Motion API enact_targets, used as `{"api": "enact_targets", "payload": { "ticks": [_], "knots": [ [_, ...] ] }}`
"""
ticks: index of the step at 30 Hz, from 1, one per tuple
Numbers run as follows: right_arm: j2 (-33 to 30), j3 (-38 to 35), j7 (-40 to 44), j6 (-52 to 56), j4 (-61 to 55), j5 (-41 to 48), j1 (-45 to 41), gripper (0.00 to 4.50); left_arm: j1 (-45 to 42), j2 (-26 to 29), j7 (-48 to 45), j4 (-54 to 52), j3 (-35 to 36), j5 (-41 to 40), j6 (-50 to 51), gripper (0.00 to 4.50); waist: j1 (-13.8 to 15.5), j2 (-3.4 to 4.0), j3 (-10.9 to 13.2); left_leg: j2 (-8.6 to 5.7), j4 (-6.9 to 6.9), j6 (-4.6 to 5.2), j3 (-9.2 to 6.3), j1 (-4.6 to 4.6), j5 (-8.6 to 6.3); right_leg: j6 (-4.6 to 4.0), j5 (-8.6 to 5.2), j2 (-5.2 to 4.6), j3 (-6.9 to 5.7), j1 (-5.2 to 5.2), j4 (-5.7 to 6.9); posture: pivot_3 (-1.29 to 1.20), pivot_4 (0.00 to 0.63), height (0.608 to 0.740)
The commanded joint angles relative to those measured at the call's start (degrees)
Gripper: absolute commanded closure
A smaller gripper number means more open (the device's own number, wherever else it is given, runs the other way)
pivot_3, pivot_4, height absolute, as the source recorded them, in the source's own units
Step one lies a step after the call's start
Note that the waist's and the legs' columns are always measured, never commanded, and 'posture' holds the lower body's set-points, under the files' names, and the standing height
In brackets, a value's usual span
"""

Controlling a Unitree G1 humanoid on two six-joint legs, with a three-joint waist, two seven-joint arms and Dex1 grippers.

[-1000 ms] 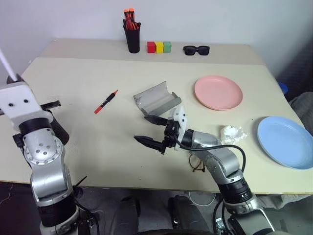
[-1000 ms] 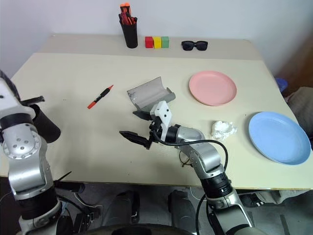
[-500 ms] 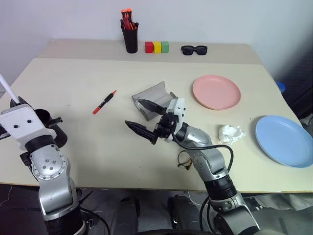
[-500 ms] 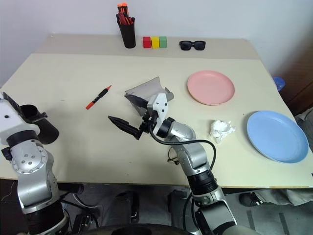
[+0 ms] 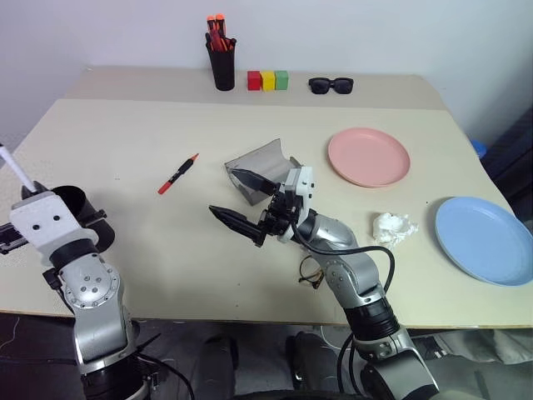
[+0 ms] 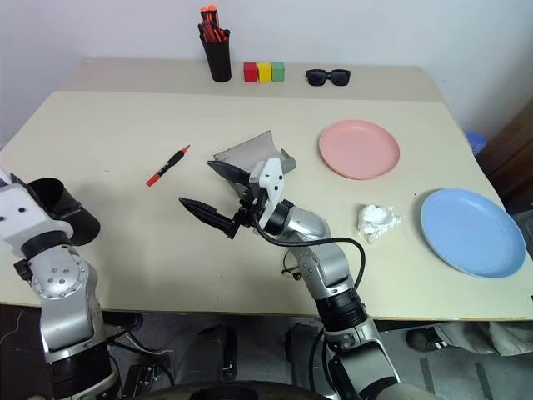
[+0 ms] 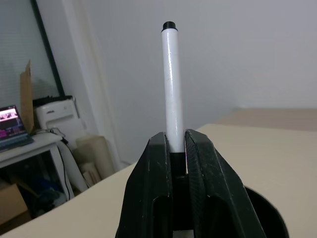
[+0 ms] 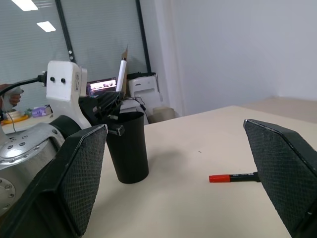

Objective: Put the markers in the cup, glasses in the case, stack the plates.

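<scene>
The left hand [image 7: 177,148] is gripping the white marker [image 7: 172,84] between its two black fingers [image 7: 153,193], the marker's black tip pointing upward. This hand is hovering at the desk's [image 5: 150,142] left edge, just beside the rim of the black cup [image 6: 58,204], which is standing near the front left corner.

The right hand [image 5: 241,204] is hanging over the middle of the desk with its fingers [image 5: 233,223] spread wide and nothing between them, pointing toward the left edge. Just behind it, the grey case [image 5: 262,167] is lying open near the desk's centre. The glasses [image 5: 312,273] are lying near the front edge, partly hidden under the right arm.

The black marker with the red tip [image 5: 178,173] is lying flat on the desk, left of the case and well apart from the cup. The pink plate [image 5: 369,157] is sitting right of the case, and the blue plate [image 5: 485,240] is resting near the right edge, the two well apart. A crumpled white tissue [image 5: 394,226] is lying between the plates, nearer the front.

Along the back edge, a black pen holder with orange-capped markers [image 5: 222,60] is standing beside three small blocks [image 5: 268,80], red, yellow and green, and black sunglasses [image 5: 334,84] are lying to their right.
</scene>
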Motion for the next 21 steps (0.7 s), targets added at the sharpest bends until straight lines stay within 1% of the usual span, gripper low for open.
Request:
{"api": "enact_targets", "payload": {
  "ticks": [1,4,9,11,13,15,17,18,20,21],
  "knots": [
    [0.83,-0.03,0.37,-0.56,-0.98,1.30,-0.72,0.00,-0.42,0.02,1.25,0.01,1.34,-0.15,-1.64,3.22,0.00,0.00,0.00,0.00,0.00,0.00,0.00,0.00,0.00,0.00,0.00,0.00,0.00,0.00,0.00,0.00,0.150,0.732],
    [0.86,-0.04,0.38,-0.58,-1.00,1.32,-0.70,0.00,-0.56,0.02,1.87,0.55,1.51,-0.07,-1.73,1.75,0.00,0.00,0.00,0.00,0.00,0.00,0.00,0.00,0.00,0.00,0.00,0.00,0.00,0.00,0.00,0.00,0.150,0.732],
    [0.72,-0.15,0.05,-0.17,-1.38,1.37,-0.42,0.00,-0.88,-0.11,1.44,0.23,1.18,-1.44,-2.67,1.75,0.00,-0.01,-0.01,0.00,0.00,0.00,0.00,0.00,0.00,0.00,0.00,0.00,0.00,0.00,0.00,0.00,0.150,0.732],
    [0.63,-0.34,-0.55,0.21,-1.48,1.21,-0.43,0.00,-1.97,0.69,0.21,-0.68,0.22,-1.81,-2.88,1.75,0.00,-0.01,0.00,0.00,0.00,0.00,0.00,0.00,0.00,0.00,0.00,0.00,0.00,0.00,0.00,0.00,0.150,0.732],
    [0.50,-0.62,-1.26,0.77,-1.61,1.09,-0.42,0.00,-4.20,2.36,-2.67,-1.86,-2.11,-2.25,-2.77,1.75,0.13,-0.02,-0.01,0.00,0.00,0.00,0.00,0.00,0.00,0.00,0.00,0.00,-0.01,0.00,0.00,0.00,0.150,0.732],
    [0.27,-0.69,-1.88,1.80,-1.75,1.10,-0.37,0.00,-8.01,4.89,-7.57,-2.60,-6.10,-2.90,-1.18,1.75,0.36,-0.07,-0.02,-0.01,0.01,0.00,-0.01,-0.01,0.00,0.00,0.00,0.00,-0.04,0.01,0.00,0.00,0.150,0.732],
    [0.00,-0.69,-2.11,2.65,-1.83,1.13,-0.41,0.00,-13.03,6.26,-12.87,-1.71,-9.92,-5.87,4.44,1.75,0.41,-0.08,-0.02,-0.02,0.02,-0.01,-0.01,-0.03,0.00,-0.01,0.00,-0.01,-0.06,0.02,-0.02,0.00,0.150,0.732],
    [-0.04,-0.68,-2.13,2.84,-1.80,1.11,-0.48,0.00,-15.45,7.13,-15.00,-0.32,-11.72,-6.29,9.50,1.75,0.41,-0.08,-0.02,-0.03,0.02,-0.01,0.01,-0.03,0.00,-0.01,0.00,-0.02,-0.06,0.03,-0.04,0.00,0.150,0.732],
    [-0.03,-0.66,-2.15,3.07,-1.71,1.10,-0.64,0.00,-19.12,8.93,-17.67,3.05,-14.65,-5.27,19.48,1.75,0.14,-0.08,-0.03,-0.04,0.02,-0.01,0.00,-0.02,0.00,-0.01,0.00,-0.01,-0.06,0.03,-0.04,0.00,0.150,0.732],
    [0.03,-0.66,-2.19,3.13,-1.61,1.06,-0.76,0.00,-20.26,9.29,-17.92,4.36,-15.11,-5.01,22.09,1.75,-0.18,-0.07,-0.03,-0.05,-0.01,-0.01,0.00,-0.02,0.00,0.00,0.00,-0.01,-0.06,0.02,-0.04,0.00,0.150,0.732]
  ]
}}
